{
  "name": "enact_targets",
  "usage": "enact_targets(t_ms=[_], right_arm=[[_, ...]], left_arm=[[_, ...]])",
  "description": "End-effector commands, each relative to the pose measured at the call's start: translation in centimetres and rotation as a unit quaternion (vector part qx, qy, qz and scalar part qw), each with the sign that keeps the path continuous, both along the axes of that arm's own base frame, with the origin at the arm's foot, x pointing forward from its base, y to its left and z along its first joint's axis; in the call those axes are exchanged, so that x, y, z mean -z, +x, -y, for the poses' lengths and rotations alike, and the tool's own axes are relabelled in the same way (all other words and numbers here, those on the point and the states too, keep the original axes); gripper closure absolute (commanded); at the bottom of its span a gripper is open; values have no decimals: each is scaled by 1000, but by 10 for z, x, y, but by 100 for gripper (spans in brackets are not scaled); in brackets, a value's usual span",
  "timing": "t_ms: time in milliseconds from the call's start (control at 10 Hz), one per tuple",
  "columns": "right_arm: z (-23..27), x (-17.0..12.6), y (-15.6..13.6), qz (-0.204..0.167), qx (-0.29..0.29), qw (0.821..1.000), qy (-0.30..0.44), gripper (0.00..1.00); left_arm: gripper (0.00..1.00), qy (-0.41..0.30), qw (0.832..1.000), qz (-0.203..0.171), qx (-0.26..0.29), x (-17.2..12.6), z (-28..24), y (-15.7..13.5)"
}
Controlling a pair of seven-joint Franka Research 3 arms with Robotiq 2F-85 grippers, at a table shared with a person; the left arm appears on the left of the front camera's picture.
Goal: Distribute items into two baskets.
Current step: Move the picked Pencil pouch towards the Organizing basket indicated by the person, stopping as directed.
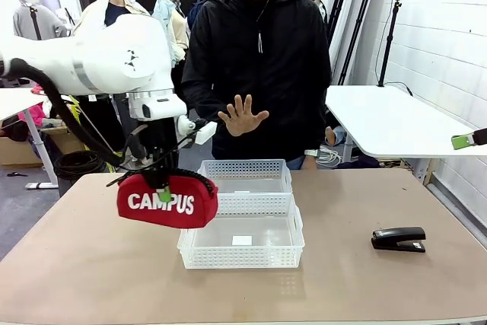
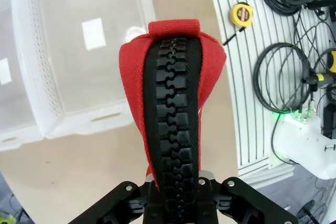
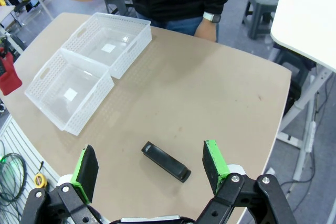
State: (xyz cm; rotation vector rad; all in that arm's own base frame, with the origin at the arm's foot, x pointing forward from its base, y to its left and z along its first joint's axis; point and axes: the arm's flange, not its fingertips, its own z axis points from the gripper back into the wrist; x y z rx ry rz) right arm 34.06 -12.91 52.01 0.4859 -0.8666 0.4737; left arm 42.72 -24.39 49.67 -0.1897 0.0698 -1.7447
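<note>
Left gripper (image 1: 163, 190) pinches shut on the red "CAMPUS" pouch (image 1: 185, 205), which is soft with a black zip. It hangs at the near basket's (image 1: 241, 259) nine o'clock.

Tan table (image 1: 84, 279) with near basket (image 1: 240, 258), far basket (image 1: 245, 167), black stapler (image 1: 398, 239)

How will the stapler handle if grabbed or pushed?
Probably rigid, fairly heavy for its size: hard black stapler body. Lies flat and low on the table, so it should slide, not roll or tip. Smooth shell might slip.
</note>
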Motion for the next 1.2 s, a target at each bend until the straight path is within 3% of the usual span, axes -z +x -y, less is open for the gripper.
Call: enact_targets(t_ms=[0,1100], right_arm=[[0,2,2,10,-6,1000,12,0],[0,2,2,10,-6,1000,12,0]], left_arm=[[100,5,1000,4,2,0,-11,-9],[100,4,1000,-2,-5,-1,-10,-8]])
